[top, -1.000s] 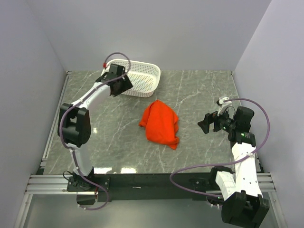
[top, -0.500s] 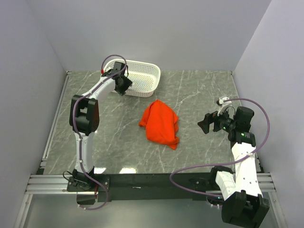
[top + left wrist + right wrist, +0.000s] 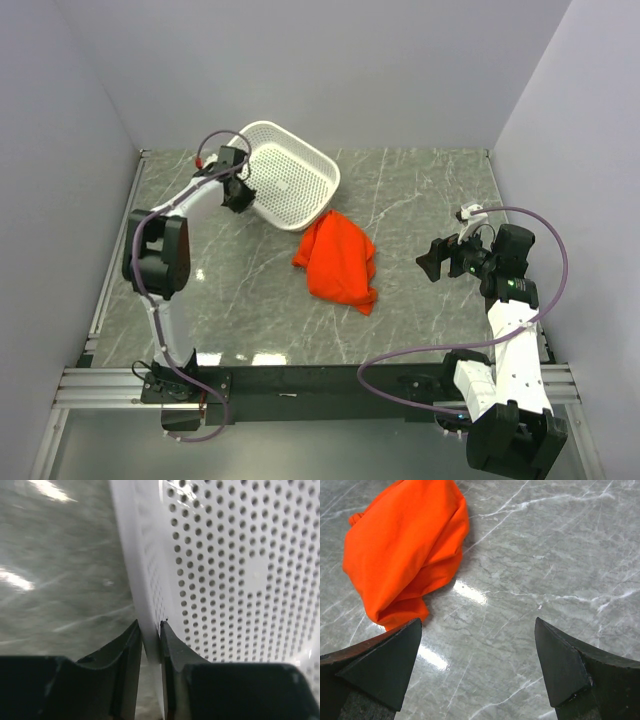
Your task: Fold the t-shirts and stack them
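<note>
Far left: left claw (image 3: 151, 635) pinching rim of white basket (image 3: 235, 570), tilted up on edge, nothing seen inside. Right side: right claw (image 3: 477, 622) spread, empty, above bench (image 3: 420, 200). Orange t-shirt (image 3: 338, 262) crumpled mid-bench, just beside basket. Advisable: keep pinch square on rim, set basket down away from t-shirt.

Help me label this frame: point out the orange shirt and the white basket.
orange-red t-shirt (image 3: 340, 262): top view, middle of the crumpled fabric.
white perforated basket (image 3: 291, 180): top view, its bare perforated floor.
</note>
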`<state>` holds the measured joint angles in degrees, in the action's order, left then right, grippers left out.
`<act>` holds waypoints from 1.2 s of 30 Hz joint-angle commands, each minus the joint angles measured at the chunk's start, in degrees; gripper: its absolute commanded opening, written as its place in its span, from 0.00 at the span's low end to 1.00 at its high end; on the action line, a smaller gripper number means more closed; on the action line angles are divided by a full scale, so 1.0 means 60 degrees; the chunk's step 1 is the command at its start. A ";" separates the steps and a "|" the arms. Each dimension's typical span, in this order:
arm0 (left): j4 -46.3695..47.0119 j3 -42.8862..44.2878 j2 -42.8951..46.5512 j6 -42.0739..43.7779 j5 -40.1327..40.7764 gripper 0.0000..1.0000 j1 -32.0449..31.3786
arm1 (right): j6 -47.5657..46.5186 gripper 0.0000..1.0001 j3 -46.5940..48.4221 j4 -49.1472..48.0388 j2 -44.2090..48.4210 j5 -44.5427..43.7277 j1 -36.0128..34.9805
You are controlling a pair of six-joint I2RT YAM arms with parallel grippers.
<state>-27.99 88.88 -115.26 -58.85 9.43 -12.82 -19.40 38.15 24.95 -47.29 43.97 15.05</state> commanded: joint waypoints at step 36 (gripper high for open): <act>0.0727 0.0008 0.1957 0.2984 -0.2558 0.92 0.1510 | -0.0092 0.99 0.0189 -0.0101 -0.0029 0.0114 0.0070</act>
<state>-19.57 85.10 -98.19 -37.56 -4.93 1.54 -19.40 38.15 25.12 -47.51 44.40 15.05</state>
